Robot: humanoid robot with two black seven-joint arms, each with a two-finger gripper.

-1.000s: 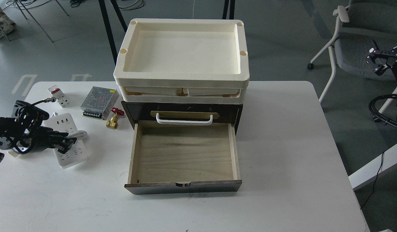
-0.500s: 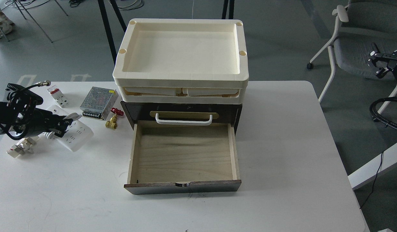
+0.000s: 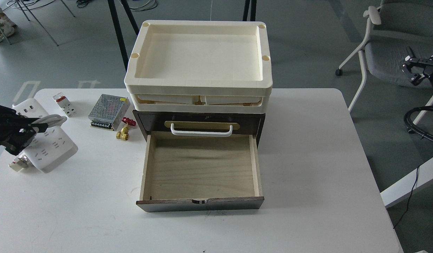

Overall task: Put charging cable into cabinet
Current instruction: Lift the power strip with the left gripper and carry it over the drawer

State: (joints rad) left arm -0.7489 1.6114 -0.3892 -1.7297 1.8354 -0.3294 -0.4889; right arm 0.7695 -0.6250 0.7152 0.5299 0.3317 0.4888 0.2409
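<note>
A single view from the robot's head looks forward and steeply down onto a white table [image 3: 307, 147]. The cabinet [image 3: 198, 121] sits centred, close enough that its open drawer [image 3: 200, 168] fills the middle. Grey floor and a chair [image 3: 388, 42] show beyond the table's far edge. The arms enter at the side edges.

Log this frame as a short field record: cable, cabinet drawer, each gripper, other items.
charging cable: at the table's left edge, held by the left gripper, outside the cabinet
cabinet: lower drawer pulled open, nothing in it
left gripper: shut on the cable's cord
right gripper: off the table at far right, holding nothing
other: power supply box, cream trays on the cabinet
</note>
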